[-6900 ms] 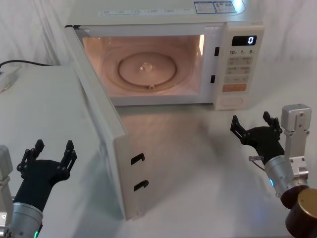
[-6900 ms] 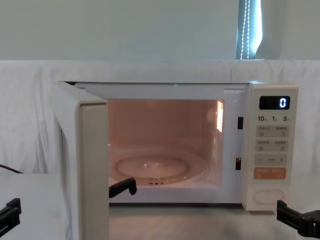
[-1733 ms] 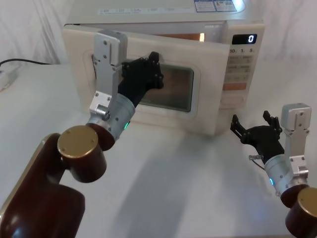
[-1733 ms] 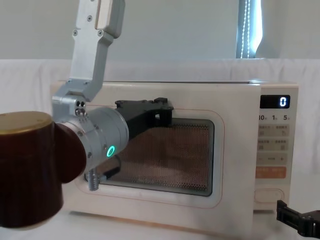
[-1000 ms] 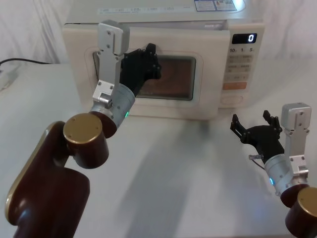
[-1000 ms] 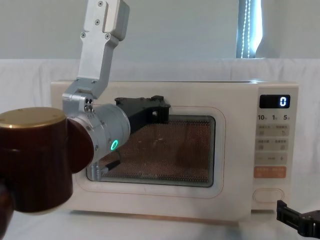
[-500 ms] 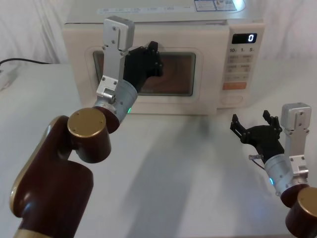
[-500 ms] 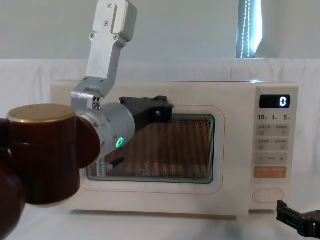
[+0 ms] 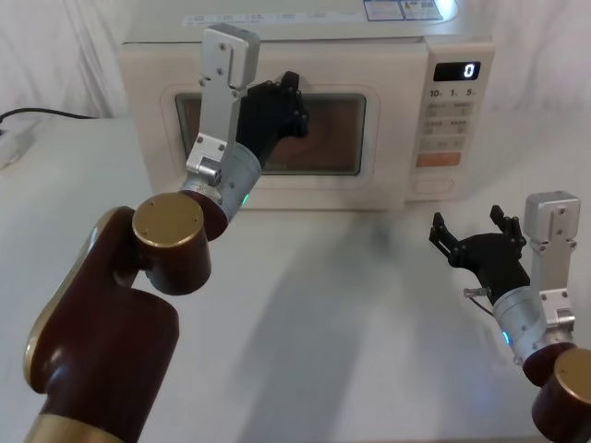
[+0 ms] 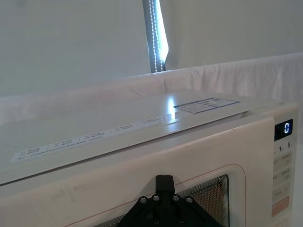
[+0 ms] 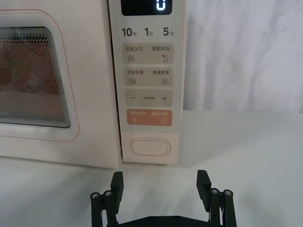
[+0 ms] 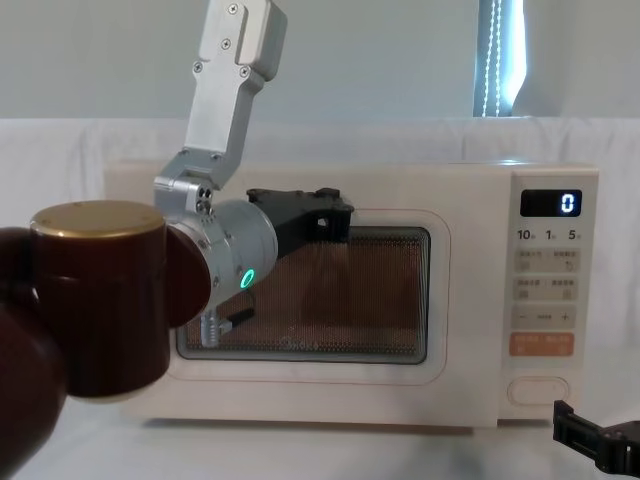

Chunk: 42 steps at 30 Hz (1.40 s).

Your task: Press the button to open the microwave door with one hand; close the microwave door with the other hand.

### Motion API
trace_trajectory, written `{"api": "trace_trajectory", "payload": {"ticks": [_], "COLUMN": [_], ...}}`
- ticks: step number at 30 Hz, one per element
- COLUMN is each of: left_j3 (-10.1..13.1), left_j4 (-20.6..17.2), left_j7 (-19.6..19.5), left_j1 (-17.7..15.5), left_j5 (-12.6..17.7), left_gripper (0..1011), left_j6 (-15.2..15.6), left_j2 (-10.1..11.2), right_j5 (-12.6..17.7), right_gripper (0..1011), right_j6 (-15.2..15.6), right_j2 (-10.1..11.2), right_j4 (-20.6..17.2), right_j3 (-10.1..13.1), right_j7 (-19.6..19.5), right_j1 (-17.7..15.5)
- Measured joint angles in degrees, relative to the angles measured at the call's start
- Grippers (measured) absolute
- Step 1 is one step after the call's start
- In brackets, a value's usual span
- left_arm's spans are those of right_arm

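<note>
Your left gripper (image 9: 288, 103) is against the microwave door (image 9: 369, 148), which is still slightly ajar; I can't tell its finger state. It's a stiff hinged panel, probably light, so push flat on the frame rather than the glass. Right gripper (image 11: 160, 185) waits spread before the button (image 11: 150, 147).

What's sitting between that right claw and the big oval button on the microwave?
Nothing: in the right wrist view, only bare white tabletop lies between the open right gripper and the button.

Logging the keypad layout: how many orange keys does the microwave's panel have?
1: the orange rectangular key sits directly above the button, below the beige keys. None appear hidden.
</note>
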Motion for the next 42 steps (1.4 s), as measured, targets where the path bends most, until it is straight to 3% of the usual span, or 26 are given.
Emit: {"api": "trace_trajectory", "payload": {"ticks": [42], "left_j3": [0.26], "left_j4": [2.64], "left_j7": [-0.75], "left_j1": [-2.54], "left_j5": [0.94], "left_gripper": [0], "left_j6": [-0.78], "left_j2": [-0.55], "right_j5": [0.00], "right_gripper": [1002], "right_j6": [0.00], "right_j2": [0.00], "right_j4": [0.00], "right_j3": [0.00], "right_j7": [0.00], "right_j1": [0.00]}}
